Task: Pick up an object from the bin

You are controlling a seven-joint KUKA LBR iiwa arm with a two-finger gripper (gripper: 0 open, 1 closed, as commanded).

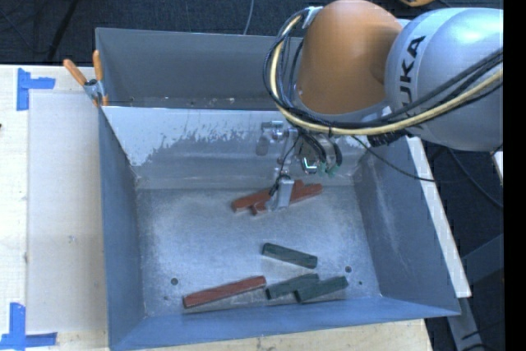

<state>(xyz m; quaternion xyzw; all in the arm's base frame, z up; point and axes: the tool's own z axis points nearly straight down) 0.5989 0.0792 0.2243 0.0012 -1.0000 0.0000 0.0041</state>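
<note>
- Where the floor of the grey bin (123,201) meets its front wall, a long red-brown bar (224,292) lies flat and slightly slanted, with its right end the higher one in the view.
- Just beside that bar's right end lies a small cluster of dark green flat pieces (311,288), touching one another. How many there are I cannot tell.
- Somewhat farther in, a single dark green bar (289,256) lies flat and tilted across the floor. It is near the cluster but apart from it.
- Farther still, near the foot of the back wall, lies a flat red-brown piece (306,192), stretched left to right and slightly tilted.
- On the middle of that piece sits the gripper (282,195), lowered to the floor and covering the part beneath it — so whether this is one strip or two lying end to end cannot be told.
- Whether the gripper is spread or pressed together cannot be told from this angle, nor whether it has hold of the piece.
- All three groups toward the front lie well apart from the gripper, with bare floor between them and it.
- Above the gripper, dark cables (283,86) loop round the wrist, and the rounded orange cover (341,53) hangs over the back wall, hiding part of it.
- Farthest out, the silver arm (452,70) comes in from the right, across the bin's right rear corner.
</note>
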